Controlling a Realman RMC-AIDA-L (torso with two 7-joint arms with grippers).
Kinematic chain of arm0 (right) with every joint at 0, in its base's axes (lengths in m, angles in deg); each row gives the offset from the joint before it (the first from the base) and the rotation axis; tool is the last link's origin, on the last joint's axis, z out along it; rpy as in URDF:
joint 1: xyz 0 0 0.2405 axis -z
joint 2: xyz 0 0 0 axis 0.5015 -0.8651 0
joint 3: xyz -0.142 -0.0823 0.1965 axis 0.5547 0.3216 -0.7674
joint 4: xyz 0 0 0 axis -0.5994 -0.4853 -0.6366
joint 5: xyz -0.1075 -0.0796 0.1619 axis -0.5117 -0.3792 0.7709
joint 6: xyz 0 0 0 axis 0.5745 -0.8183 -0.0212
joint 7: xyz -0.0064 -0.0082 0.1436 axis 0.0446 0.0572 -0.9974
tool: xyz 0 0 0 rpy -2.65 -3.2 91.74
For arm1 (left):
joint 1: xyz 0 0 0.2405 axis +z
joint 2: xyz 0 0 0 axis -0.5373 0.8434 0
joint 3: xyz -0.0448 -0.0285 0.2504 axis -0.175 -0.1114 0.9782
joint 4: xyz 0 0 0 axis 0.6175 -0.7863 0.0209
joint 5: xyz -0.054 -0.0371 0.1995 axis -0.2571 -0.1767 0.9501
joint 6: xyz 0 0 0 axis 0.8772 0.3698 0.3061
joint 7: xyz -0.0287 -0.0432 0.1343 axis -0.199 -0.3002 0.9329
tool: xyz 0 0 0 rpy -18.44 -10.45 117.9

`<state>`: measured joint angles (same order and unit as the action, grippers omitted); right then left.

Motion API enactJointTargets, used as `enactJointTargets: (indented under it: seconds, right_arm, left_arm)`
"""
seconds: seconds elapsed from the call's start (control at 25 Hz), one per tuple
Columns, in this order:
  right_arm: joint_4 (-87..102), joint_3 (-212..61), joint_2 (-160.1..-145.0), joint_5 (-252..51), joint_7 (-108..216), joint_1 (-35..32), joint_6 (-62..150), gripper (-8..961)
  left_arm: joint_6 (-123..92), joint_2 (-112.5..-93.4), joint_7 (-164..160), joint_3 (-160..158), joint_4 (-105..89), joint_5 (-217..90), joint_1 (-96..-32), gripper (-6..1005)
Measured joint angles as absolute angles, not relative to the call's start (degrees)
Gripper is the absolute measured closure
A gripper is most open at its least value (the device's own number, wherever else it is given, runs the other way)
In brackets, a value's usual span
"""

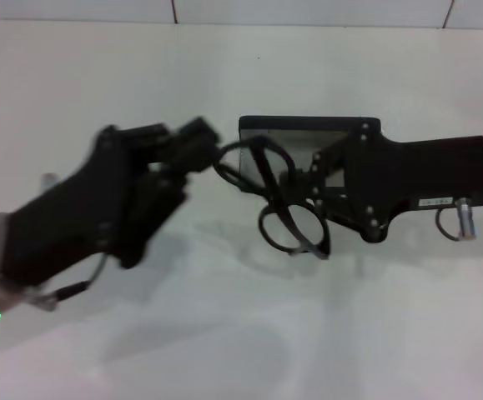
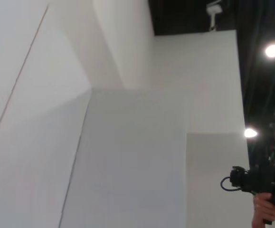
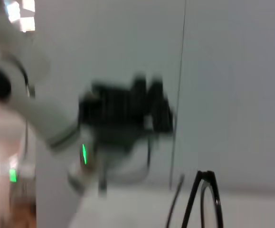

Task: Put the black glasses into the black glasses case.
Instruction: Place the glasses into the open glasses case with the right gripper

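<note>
Right gripper [image 1: 320,196] comes in from the right edge of the bench and sits near its middle, fingers closed on the bridge area of the black glasses [image 1: 279,196], as far as the head view allows. The glasses hang from it tilted, one lens toward the far edge and one lens toward the near edge, temple arms folded across the frame.

Left gripper [image 1: 203,142] reaches in from the left edge, its tip just beside the far lens rim. Contact with the frame cannot be confirmed; its fingers are nearly closed. The right wrist view shows this gripper beyond the frame of the glasses.

The black glasses case [image 1: 308,137] lies open behind both grippers, toward the far edge, grey lining up, partly covered by the right gripper and the glasses.

Step in hand, by judgement: carrying or re-orienting the glasses above the bench just in front of the case; insertion not yet done.

Next move likely calls for levelling the frame, aligning its long axis with the case, then lowering it onto the lining before release.
</note>
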<state>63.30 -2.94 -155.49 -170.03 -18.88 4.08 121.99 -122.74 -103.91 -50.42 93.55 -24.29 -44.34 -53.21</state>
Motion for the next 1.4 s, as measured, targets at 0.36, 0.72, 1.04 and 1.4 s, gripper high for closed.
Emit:
enactJointTargets:
  seconds: [0.36,0.72,1.04,1.4]
  right_arm:
    - [91.08,2.08,-155.69,-194.51,-39.77,9.2,118.45,910]
    - [100.82,19.43,-155.89,-224.24,-56.66,5.15,111.51,908]
    - [102.88,34.98,-156.07,-249.36,-71.49,0.85,106.05,907]
    - [98.56,37.11,-156.06,-254.16,-72.5,0.52,97.24,906]
  left_arm:
    - [-124.39,-98.75,-50.4,92.1,-32.57,-40.3,-46.86,901]
    - [-124.33,-97.28,-50.41,91.56,-32.0,-30.91,-50.11,900]
    - [-124.33,-97.05,-50.4,91.51,-31.84,-28.62,-50.99,901]
    - [-124.34,-97.58,-50.46,88.5,-30.75,-28.01,-50.9,900]
